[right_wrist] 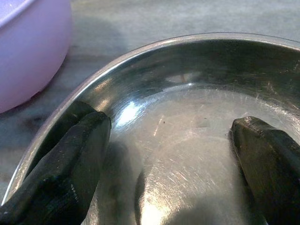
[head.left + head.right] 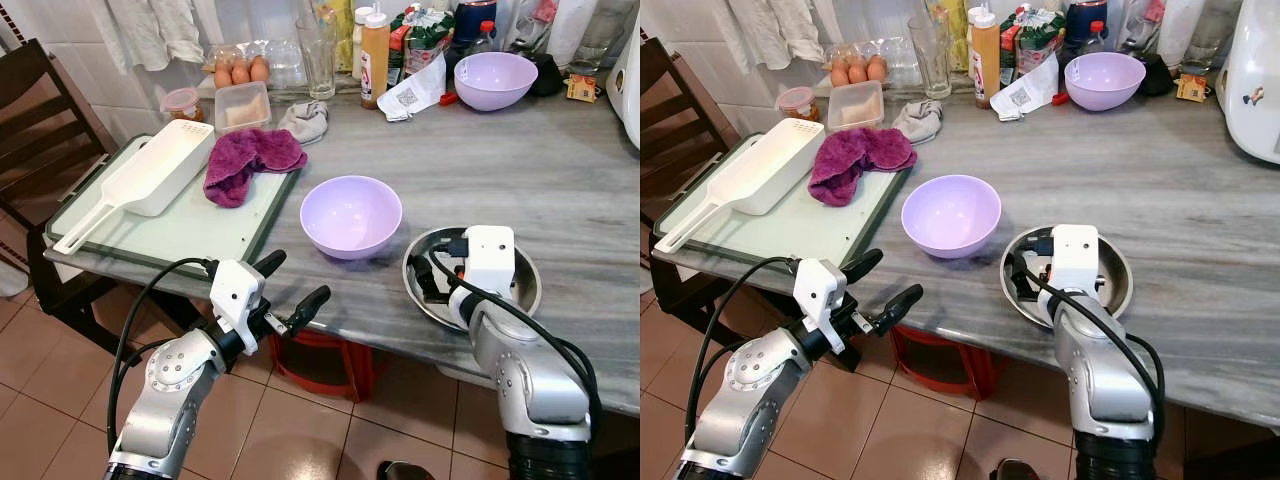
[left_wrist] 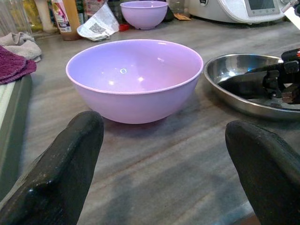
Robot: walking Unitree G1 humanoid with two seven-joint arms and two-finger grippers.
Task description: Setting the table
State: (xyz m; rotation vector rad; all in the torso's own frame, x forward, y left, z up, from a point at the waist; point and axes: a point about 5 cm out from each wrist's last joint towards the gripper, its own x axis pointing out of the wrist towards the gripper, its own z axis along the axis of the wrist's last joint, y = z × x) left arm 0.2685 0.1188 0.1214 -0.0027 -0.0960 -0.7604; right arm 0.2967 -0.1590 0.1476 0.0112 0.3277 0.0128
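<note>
My right gripper [image 1: 171, 154] sits inside the steel plate [image 2: 525, 290] near the counter's front edge, fingers spread wide, gripping nothing; my wrist housing hides much of the plate from above. My left gripper [image 2: 290, 290] hovers off the counter edge, also spread wide, aimed at the near lilac bowl [image 3: 134, 77] just beside the plate. A second lilac bowl [image 2: 494, 79] stands at the back. The crumpled paper's [image 2: 412, 92] print and the sauce bottle's [image 2: 375, 58] label are unreadable.
</note>
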